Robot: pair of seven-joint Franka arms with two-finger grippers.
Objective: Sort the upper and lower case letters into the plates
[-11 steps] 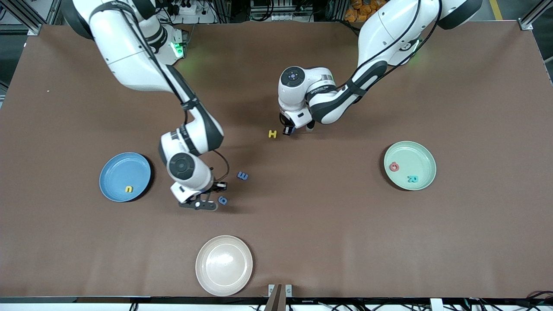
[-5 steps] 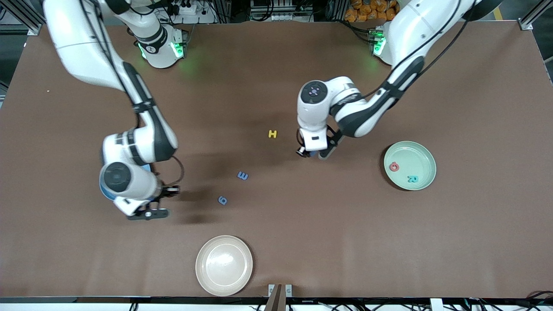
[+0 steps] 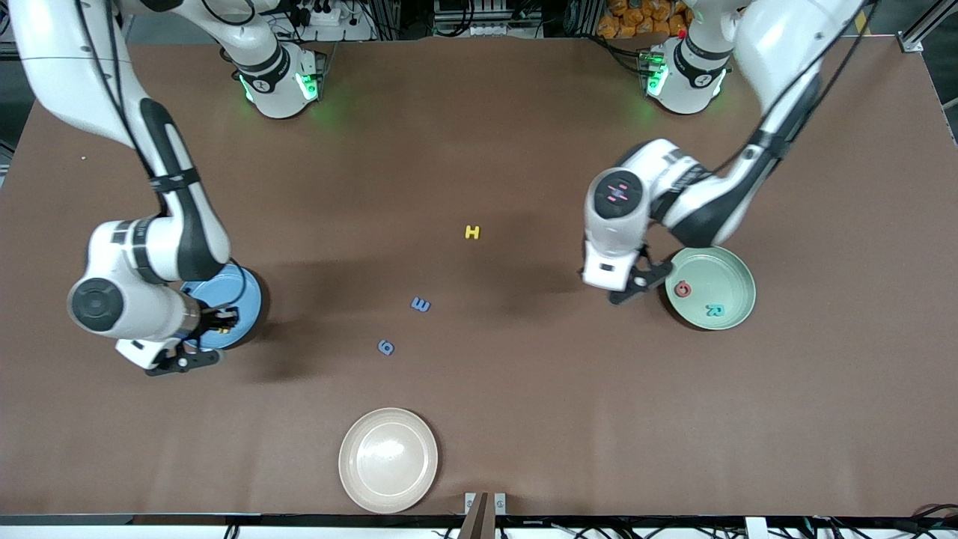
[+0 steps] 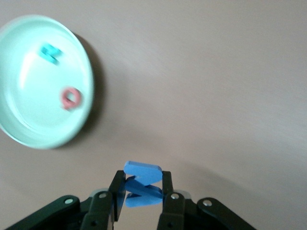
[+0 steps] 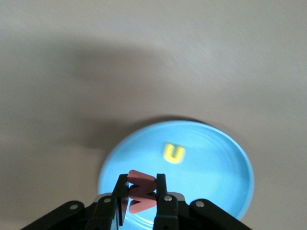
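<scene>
- The right gripper [image 5: 139, 194] hangs over the blue plate [image 3: 243, 311], near the right arm's end of the brown table [image 3: 524, 419]. Its jaws are clamped on a red foam letter [image 5: 141, 197] whose shape cannot be read.
- A yellow lowercase "n" [image 5: 174, 153], which reads as "u" from the wrist view, lies in the blue plate.
- The left gripper [image 4: 141, 190] hovers over the table just beside the mint green plate [image 3: 737, 281], near the left arm's end of the table. Its jaws are clamped on a blue foam letter [image 4: 142, 184], possibly a "Z".
- The mint green plate holds a red letter "Q" [image 3: 682, 288] and a teal capital "R" [image 3: 715, 310].
- On the bare table between the plates lie a yellow capital "H" [image 3: 471, 232], a blue letter [image 3: 420, 304] that looks like "E" or "m", and a smaller blue piece [image 3: 385, 346] shaped like "g" or "6", nearest the front camera of the three.
- A cream plate [image 3: 352, 457] sits at the table edge nearest the front camera, holding nothing.
</scene>
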